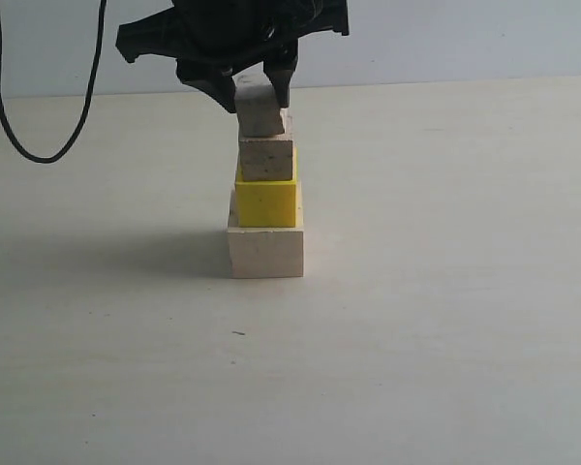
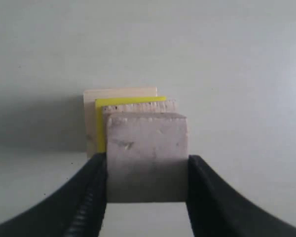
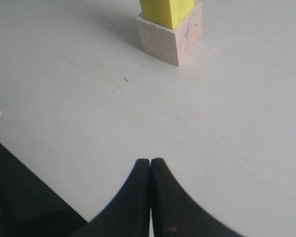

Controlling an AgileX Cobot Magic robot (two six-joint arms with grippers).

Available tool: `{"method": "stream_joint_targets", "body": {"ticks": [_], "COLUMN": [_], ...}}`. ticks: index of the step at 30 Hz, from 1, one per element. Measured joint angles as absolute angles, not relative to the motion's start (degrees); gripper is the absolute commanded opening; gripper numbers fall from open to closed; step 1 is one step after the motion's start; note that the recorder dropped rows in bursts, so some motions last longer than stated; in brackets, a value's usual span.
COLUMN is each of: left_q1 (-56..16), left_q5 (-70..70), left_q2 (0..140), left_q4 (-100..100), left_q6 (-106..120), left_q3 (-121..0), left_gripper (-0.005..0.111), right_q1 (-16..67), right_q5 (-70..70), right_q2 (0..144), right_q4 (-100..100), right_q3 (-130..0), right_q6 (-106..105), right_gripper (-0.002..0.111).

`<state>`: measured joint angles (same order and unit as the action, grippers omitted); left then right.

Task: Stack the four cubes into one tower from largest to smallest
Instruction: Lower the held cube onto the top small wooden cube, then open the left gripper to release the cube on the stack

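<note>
Pale wood forms the base: the large cube (image 1: 265, 252) sits on the desk (image 1: 445, 320), well in from its far edge. The yellow cube (image 1: 266, 201) rests on it, and the small cube (image 1: 266, 160) on that. The left claw (image 1: 257, 95) is clamped on the grey cube (image 1: 259, 114), held slightly tilted right over the small cube; whether the two touch I cannot tell. The right claw (image 3: 150, 165) hangs high over bare desk, apart from the stack, its fingers pressed together.
</note>
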<state>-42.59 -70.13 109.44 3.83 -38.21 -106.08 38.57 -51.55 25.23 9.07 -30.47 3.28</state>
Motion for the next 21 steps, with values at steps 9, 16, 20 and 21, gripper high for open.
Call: {"method": "stream_joint_targets", "body": {"ticks": [9, 16, 20, 21], "left_q1": [-42.59, -42.59, -42.59, -42.59], "left_q5": [-70.13, -70.13, -70.13, -70.13], "left_q2": [109.44, 109.62, 109.62, 109.62], "left_q4": [3.83, 3.83, 3.83, 3.83], "left_q6": [-38.21, -38.21, -38.21, -38.21], "left_q3": [-106.08, -106.08, -106.08, -106.08], "left_gripper": [0.064, 0.078, 0.078, 0.077], "right_q1": [38.57, 38.57, 38.57, 38.57], "right_q5": [-51.55, -51.55, -51.55, -51.55], "right_q2": [25.23, 25.23, 25.23, 25.23], "right_q4": [9.07, 9.07, 9.07, 9.07], "right_q3": [-30.47, -30.47, -30.47, -30.47], "right_q6": [3.28, 3.28, 3.24, 3.24], "right_gripper": [0.0, 0.0, 0.0, 0.0]}}
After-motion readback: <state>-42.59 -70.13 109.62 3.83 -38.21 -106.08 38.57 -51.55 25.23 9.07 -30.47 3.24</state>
